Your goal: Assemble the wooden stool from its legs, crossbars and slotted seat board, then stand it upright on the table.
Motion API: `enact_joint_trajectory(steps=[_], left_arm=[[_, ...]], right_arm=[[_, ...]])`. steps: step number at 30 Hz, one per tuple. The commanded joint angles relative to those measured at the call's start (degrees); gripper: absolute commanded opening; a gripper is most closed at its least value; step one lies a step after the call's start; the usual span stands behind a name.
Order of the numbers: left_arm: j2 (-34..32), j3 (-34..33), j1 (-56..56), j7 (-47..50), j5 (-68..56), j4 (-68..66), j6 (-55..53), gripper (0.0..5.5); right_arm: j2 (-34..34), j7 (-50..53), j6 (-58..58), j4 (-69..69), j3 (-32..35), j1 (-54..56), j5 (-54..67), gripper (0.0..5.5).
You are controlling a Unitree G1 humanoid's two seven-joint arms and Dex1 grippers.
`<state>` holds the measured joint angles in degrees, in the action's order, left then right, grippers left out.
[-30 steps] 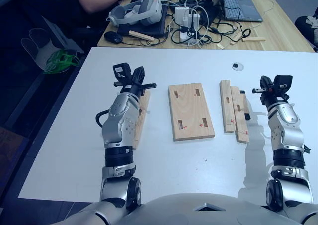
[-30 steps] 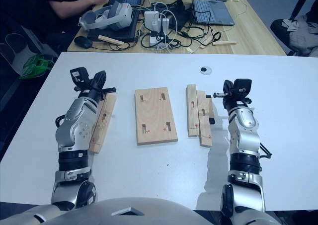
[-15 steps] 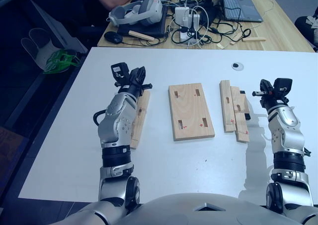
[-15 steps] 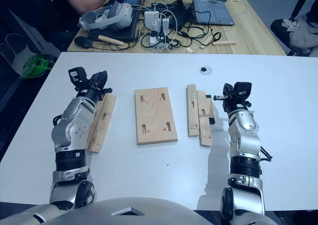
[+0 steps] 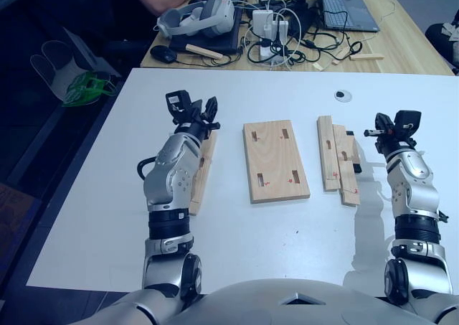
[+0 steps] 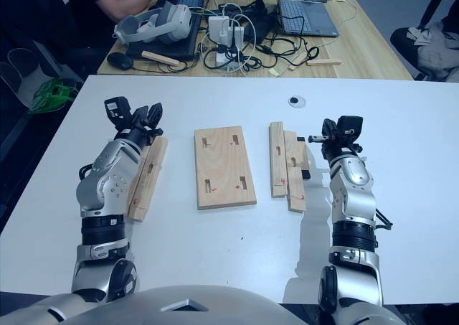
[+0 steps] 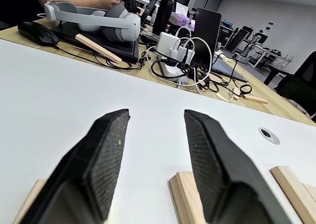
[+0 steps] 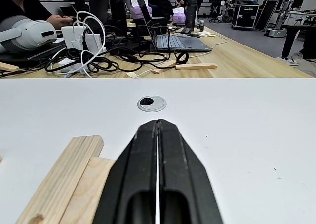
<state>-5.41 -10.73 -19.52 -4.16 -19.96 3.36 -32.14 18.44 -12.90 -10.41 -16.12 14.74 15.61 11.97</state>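
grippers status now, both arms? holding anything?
Left gripper: open, holding nothing.
Right gripper: shut, holding nothing.

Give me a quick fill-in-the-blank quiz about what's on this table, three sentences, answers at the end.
1. The seat board has ___ slots cut through it.
2. The left claw is ___, with nothing between its fingers.
3. The right claw is ___ and holds nothing.
Missing words: four; open; shut.
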Motion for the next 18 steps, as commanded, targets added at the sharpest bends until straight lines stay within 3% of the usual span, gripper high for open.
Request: enact_joint_trajectory(steps=[1, 6, 12, 18], left_arm=[[-12.2, -0.4, -0.6, -4.8, 3.5, -0.9, -3.8, 2.73], [-25.3, -0.3, 8.4, -13.8, 4.9, -0.7, -10.6, 3.47], [-27.4, -3.0, 20.6, -15.6, 2.3, 12.8, -19.6, 4.48], [-29.1, -2.0, 23.9, -14.2, 6.8, 11.0, -18.6, 5.19]], right_arm=[[0.3, 0.7, 0.0, 0.9, 0.5, -0.3, -0.1, 0.0], [0.2, 1.5, -0.7, 4.1, 1.8, -3.0, 0.5, 0.0], [0.2, 2.8, -2.8, 10.2, 3.9, -7.8, 1.3, 0.0], [-0.3, 3.2, -4.3, 12.2, 4.0, -8.5, 1.6, 0.0]])
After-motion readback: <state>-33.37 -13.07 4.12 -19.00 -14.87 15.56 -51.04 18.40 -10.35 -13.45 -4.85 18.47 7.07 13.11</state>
